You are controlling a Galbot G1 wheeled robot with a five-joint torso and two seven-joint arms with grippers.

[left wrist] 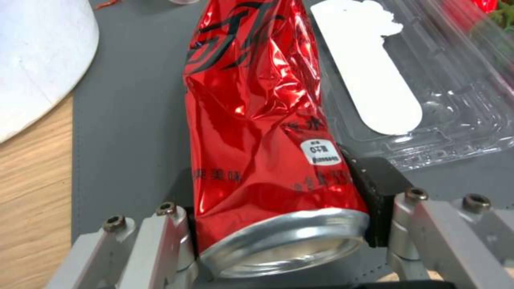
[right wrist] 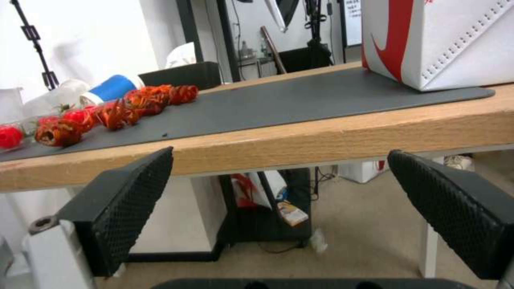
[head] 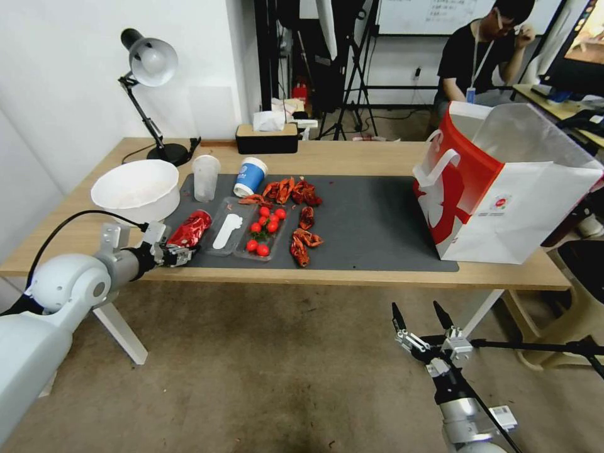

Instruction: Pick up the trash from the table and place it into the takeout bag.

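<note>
Gripping the can [head: 189,229] at its base end, the left gripper [head: 176,253] is positioned over the near left corner of the mat [head: 371,220]. In the left wrist view the can [left wrist: 257,120] is seen crushed and creased, with its silver rim between the two fingers [left wrist: 375,188], which are closed against its sides. The can is pointed away from the gripper, toward the clear tray [head: 242,233], and is seen just beside the tray's edge. Whether the can is resting on the mat or raised off it cannot be told.

The bowl [head: 136,189] is placed on the table [head: 352,154] to the left of the can. The plastic cup [head: 206,177] and the paper cup [head: 250,176] are placed at the far edge of the mat. The bag [head: 503,189] is stood open at the right end of the table, well apart from the can.

The right gripper [head: 423,327] is held below the table's front edge, with its fingers [right wrist: 128,200] spread wide and nothing between them.
</note>
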